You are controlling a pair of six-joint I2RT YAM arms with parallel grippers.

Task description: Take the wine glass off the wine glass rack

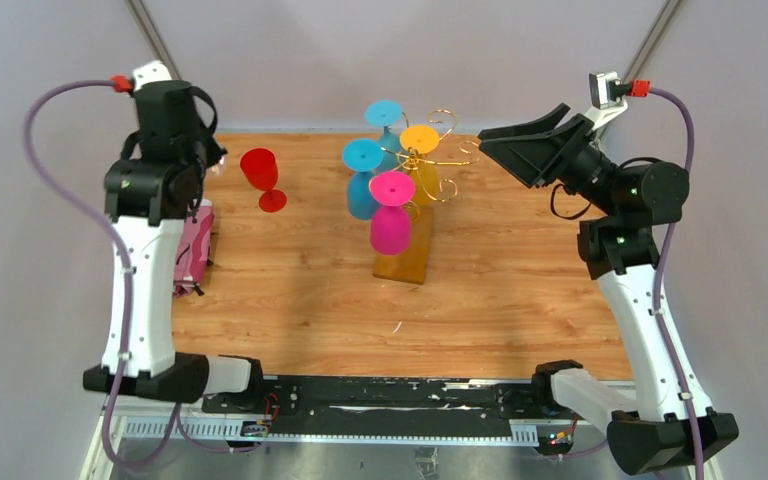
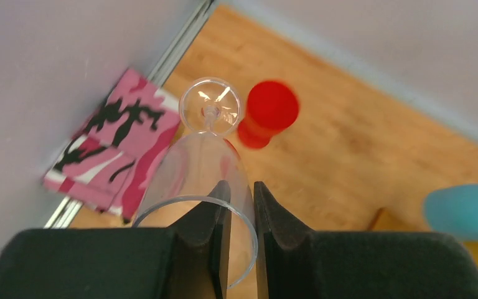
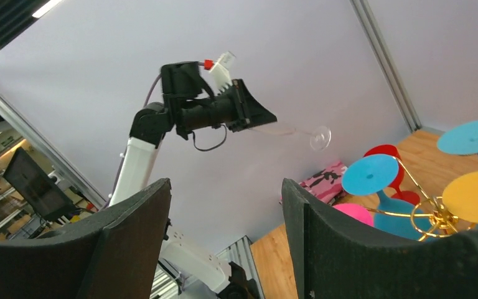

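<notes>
The gold wire wine glass rack (image 1: 432, 158) stands on its amber base (image 1: 407, 258) at mid-table. Two cyan glasses (image 1: 362, 180), a yellow glass (image 1: 420, 140) and a pink glass (image 1: 391, 215) hang on it upside down. My left gripper (image 1: 205, 158) is raised at the far left and is shut on the bowl wall of a clear wine glass (image 2: 202, 156), one finger inside the rim and one outside; the glass's foot points away. The right wrist view shows that glass (image 3: 299, 132) held out level in the air. My right gripper (image 1: 500, 158) is open and empty, right of the rack.
A red wine glass (image 1: 263, 178) stands upright on the table left of the rack. A pink camouflage cloth (image 1: 195, 250) lies at the left table edge under the left arm. Grey walls enclose the back and sides.
</notes>
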